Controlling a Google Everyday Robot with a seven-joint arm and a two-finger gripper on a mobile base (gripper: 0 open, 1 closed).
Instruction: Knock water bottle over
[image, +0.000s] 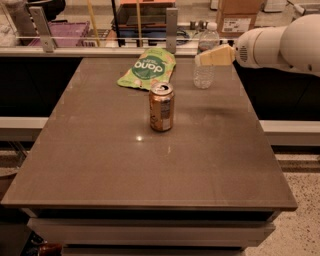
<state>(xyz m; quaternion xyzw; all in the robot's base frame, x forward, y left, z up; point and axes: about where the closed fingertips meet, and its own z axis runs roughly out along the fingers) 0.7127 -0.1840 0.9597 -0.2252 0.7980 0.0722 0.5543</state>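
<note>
Clear plastic water bottle (203, 76) stands upright at the far right of the brown table (150, 170), just beside a green snack bag (148, 68). The gripper (199, 59), its cream fingers wide open, reaches in from the right across the bottle's label. A copper soda can (161, 107) stands nearer, well apart.

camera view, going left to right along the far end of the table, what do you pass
snack bag → water bottle → gripper, its tip across the bottle's upper part, with the arm off to the right. The soda can sits nearer, within the bag's span, so it is left out.
</note>
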